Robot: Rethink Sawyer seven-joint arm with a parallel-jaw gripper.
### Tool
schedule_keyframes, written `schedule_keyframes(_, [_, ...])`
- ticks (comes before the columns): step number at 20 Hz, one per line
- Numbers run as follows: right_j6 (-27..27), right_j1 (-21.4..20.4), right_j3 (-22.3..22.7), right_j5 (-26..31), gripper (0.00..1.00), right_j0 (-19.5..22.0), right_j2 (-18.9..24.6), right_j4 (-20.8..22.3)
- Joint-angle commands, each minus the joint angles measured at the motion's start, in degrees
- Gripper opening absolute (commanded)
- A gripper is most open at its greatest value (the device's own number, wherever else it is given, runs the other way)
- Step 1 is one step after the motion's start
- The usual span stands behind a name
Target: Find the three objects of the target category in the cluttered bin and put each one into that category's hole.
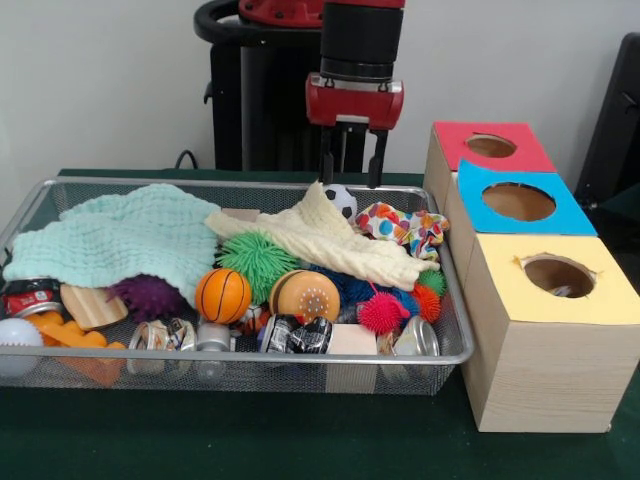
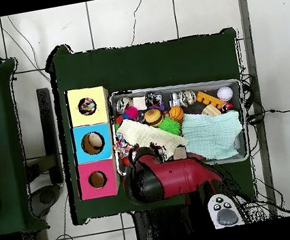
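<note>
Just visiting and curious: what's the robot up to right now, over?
Gripper open, empty, above the bin's far edge. Nothing picked. Cream cloth and mint cloth cover part of the clutter.

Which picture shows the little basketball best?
The front view: the basketball sits unblocked near the bin's front, with its black lines showing. The overhead view shows it smaller.

arm [image 1: 360,35]: black cylinder | wrist: red block | claw [image 1: 351,170]: black fingers
</note>
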State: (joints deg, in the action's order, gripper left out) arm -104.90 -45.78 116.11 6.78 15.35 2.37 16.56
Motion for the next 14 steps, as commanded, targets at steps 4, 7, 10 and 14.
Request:
schedule_keyframes(4, [-7.32, 3.48, 1.91, -5.05, 1.00, -0.17, 0.88, 2.01])
schedule_keyframes(7, [-7.71, 3.39, 1.90, -5.04, 1.00, -1.06, 0.49, 1.56])
schedule_keyframes(10, [-8.06, 3.67, 2.05, -5.58, 1.00, -1.56, 0.32, 1.25])
schedule_keyframes(14, [-8.12, 3.78, 2.02, -5.62, 1.00, -1.81, 0.29, 0.92])
